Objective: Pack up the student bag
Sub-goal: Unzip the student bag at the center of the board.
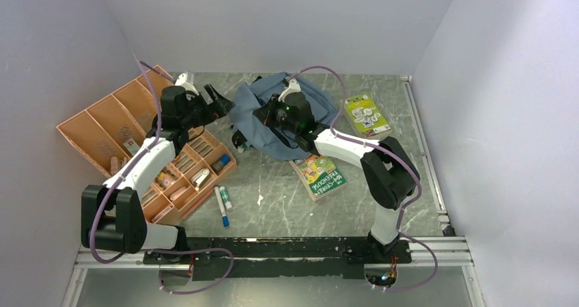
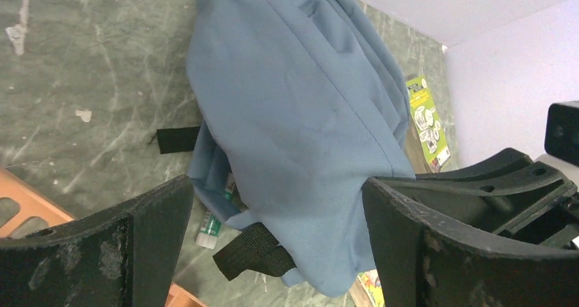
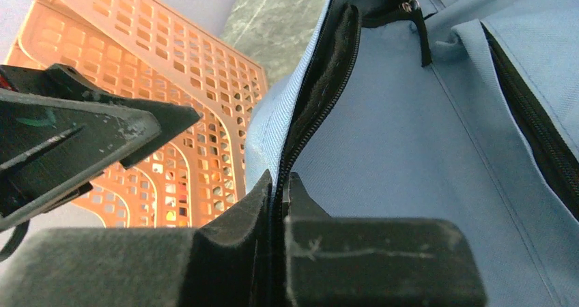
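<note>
The student bag [image 1: 254, 119] is a grey-blue fabric backpack lying at the back middle of the table. My right gripper [image 3: 278, 184] is shut on the bag's black zipper edge [image 3: 321, 82] and holds it up at the bag's top. In the overhead view that gripper [image 1: 272, 116] sits over the bag. My left gripper [image 2: 276, 191] hangs open just left of the bag [image 2: 300, 102], its fingers [image 2: 157, 232] wide apart with only a black strap [image 2: 256, 249] and the bag's corner seen between them. In the overhead view the left gripper [image 1: 217, 102] is beside the bag's left edge.
An orange lattice tray [image 1: 102, 126] and an orange compartment organizer [image 1: 198, 164] with small items stand at the left. A glue stick [image 2: 212, 225] pokes out under the bag. Two markers [image 1: 222, 206] lie in front. Two books [image 1: 319, 175] [image 1: 366, 114] lie to the right.
</note>
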Robot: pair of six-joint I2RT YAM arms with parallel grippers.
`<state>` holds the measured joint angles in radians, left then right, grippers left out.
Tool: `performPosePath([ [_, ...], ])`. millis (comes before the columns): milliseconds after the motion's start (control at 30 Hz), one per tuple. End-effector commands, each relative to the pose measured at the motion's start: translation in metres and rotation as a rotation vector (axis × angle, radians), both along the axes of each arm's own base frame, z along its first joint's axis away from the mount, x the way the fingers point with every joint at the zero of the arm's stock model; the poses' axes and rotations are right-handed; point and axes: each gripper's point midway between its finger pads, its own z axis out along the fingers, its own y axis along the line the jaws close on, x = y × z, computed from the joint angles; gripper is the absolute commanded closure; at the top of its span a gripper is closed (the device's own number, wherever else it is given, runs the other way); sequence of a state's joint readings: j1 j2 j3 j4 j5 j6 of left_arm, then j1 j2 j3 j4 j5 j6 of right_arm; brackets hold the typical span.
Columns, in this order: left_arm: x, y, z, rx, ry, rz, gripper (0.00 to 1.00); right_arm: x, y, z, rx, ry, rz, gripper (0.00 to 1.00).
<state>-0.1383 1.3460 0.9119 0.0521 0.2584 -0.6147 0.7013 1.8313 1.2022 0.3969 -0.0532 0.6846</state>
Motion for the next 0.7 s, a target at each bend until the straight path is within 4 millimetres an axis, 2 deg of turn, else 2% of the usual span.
performPosePath([
  [0,-0.001,-0.016,0.005,-0.037,-0.032,-0.049,0.03,0.007,0.004,0.032,0.087,-0.085,0.000,0.94],
  [200,-0.002,-0.020,-0.010,-0.011,-0.006,-0.051,0.03,0.008,-0.003,0.033,0.059,-0.108,-0.016,0.92],
  [400,-0.004,-0.035,-0.017,-0.018,0.014,-0.095,0.03,0.010,-0.009,0.034,0.070,-0.111,-0.031,0.91],
  [667,-0.006,-0.050,-0.028,-0.042,0.037,-0.109,0.03,0.003,-0.004,0.043,0.104,-0.125,0.019,0.90],
])
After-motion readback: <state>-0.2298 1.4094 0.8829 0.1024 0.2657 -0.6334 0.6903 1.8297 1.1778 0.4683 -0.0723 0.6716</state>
